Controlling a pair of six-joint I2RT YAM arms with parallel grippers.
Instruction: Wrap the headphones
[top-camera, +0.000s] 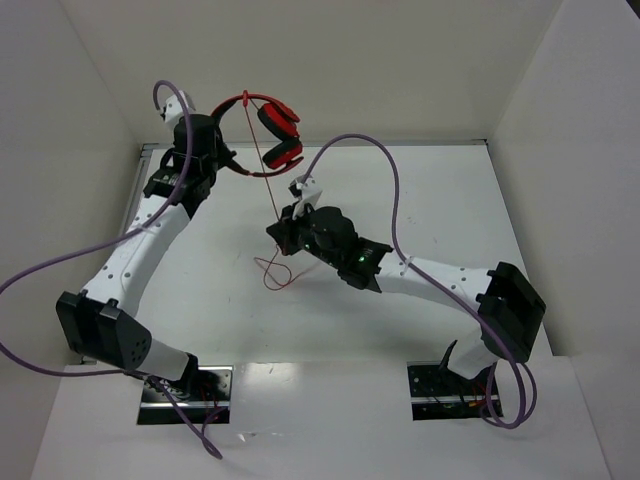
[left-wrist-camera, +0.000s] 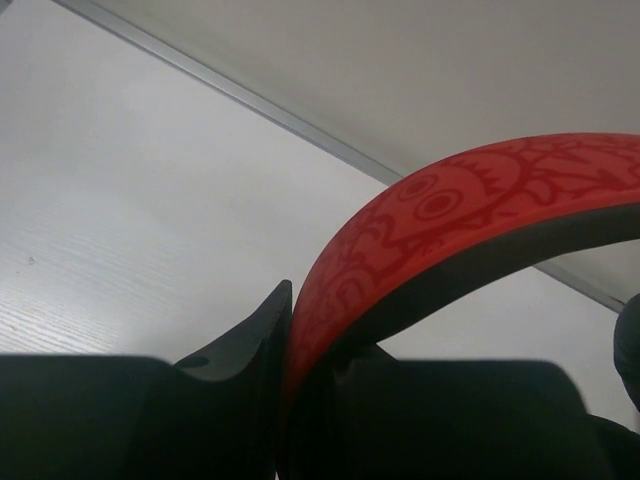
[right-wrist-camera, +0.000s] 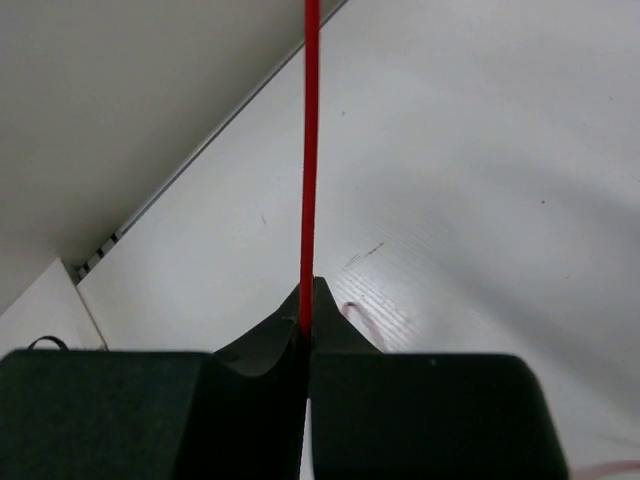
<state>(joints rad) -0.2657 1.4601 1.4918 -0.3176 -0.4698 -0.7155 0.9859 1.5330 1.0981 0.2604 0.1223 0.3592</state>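
The red and black headphones (top-camera: 275, 130) hang in the air at the back left, ear cups folded together. My left gripper (top-camera: 222, 155) is shut on the headband (left-wrist-camera: 440, 215), seen close up in the left wrist view. The thin red cable (top-camera: 265, 165) runs taut from the headband top down to my right gripper (top-camera: 283, 228), which is shut on it. In the right wrist view the cable (right-wrist-camera: 310, 150) rises straight from between the closed fingertips (right-wrist-camera: 322, 300). The cable's loose end hangs looped in the air.
White walls enclose the white table (top-camera: 440, 200) at the back and both sides. Thick purple robot cables (top-camera: 395, 200) arc over each arm. A metal strip (left-wrist-camera: 250, 95) runs along the table's back edge.
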